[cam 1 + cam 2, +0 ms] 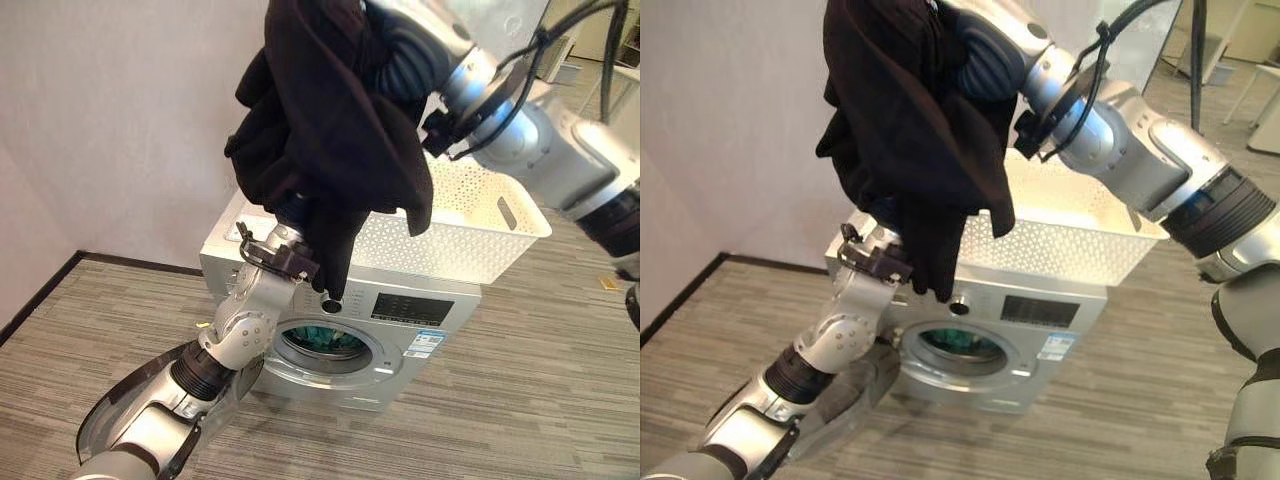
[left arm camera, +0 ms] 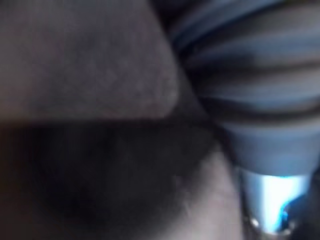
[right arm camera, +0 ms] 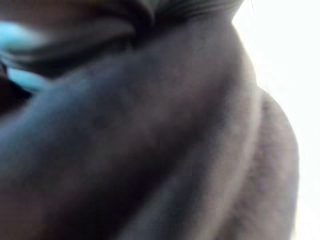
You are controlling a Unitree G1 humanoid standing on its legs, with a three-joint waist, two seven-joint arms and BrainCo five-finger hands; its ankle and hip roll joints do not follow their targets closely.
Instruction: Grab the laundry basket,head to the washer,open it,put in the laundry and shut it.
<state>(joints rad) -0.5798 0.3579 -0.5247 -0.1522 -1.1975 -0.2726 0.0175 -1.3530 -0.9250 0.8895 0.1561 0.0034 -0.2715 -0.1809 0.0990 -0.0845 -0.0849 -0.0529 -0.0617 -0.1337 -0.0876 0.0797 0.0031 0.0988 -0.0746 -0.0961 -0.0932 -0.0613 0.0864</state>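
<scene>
Black garment [image 1: 320, 130] hangs upper centre over both hands, grip unreadable | washer [image 1: 400, 320] door open below | you pass it from right hand to left above the washer, clear of basket [image 1: 480, 225].

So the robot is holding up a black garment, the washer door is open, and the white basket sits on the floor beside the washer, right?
Not quite. The basket sits on top of the washer, not on the floor, as the left eye view shows. The rest holds: the black garment is held up and the door is open.
</scene>
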